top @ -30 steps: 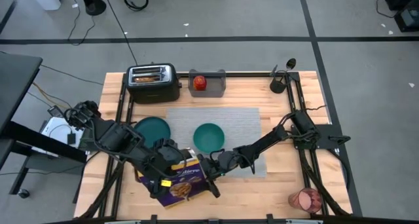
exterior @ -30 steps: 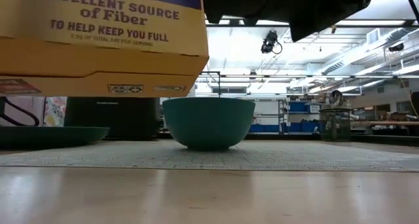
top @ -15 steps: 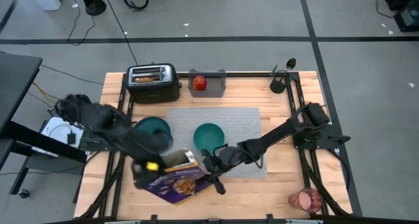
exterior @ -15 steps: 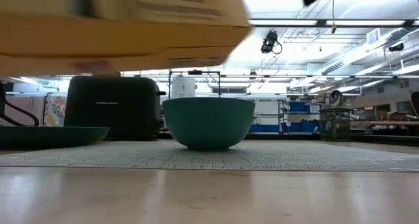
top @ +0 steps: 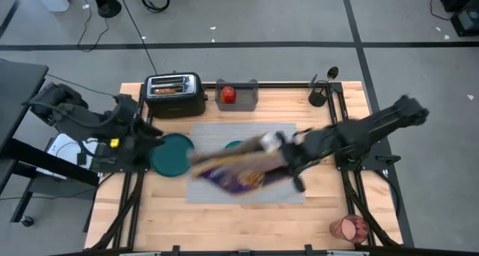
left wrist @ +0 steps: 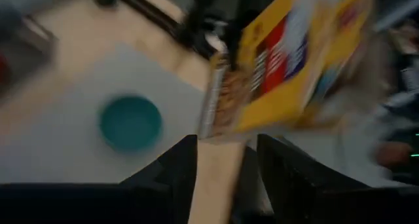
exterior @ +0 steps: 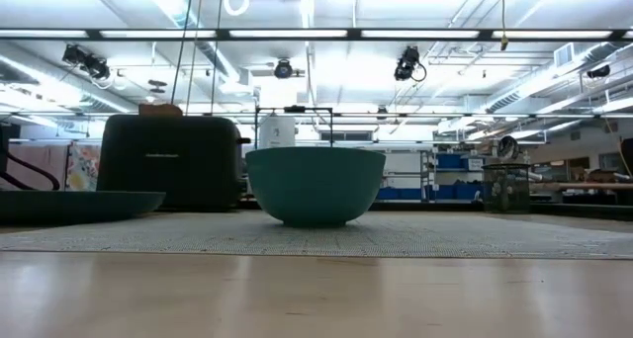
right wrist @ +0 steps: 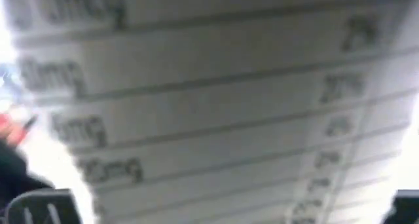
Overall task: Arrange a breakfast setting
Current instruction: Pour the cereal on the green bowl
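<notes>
Right gripper [top: 288, 153] reaches over the grey ribbed placemat [top: 281, 132], jaws clenched on a cereal box [top: 239, 166] — box lifted off the worktop [top: 329, 203], tilted, blurred, hanging above the mat and partly covering the teal bowl [top: 233, 145]. Right wrist view is filled by the box's printed panel [right wrist: 209, 106].

Left gripper [top: 142, 140] sits at the worktop's left edge beside the teal plate [top: 171, 154]. Left wrist view: its two dark fingers [left wrist: 173, 175] stand apart with nothing between them; the bowl [left wrist: 130, 122] lies beyond on the mat.

Plate overlaps the mat's left edge. Low view: bowl [exterior: 315, 185] upright on the mat.

Toaster [top: 175, 93] at the back, toast [top: 169, 86] in a slot. Small red fruit [top: 227, 94] in the grey tray [top: 247, 96] just beside it. Red cup [top: 348, 228] at the near right corner.
</notes>
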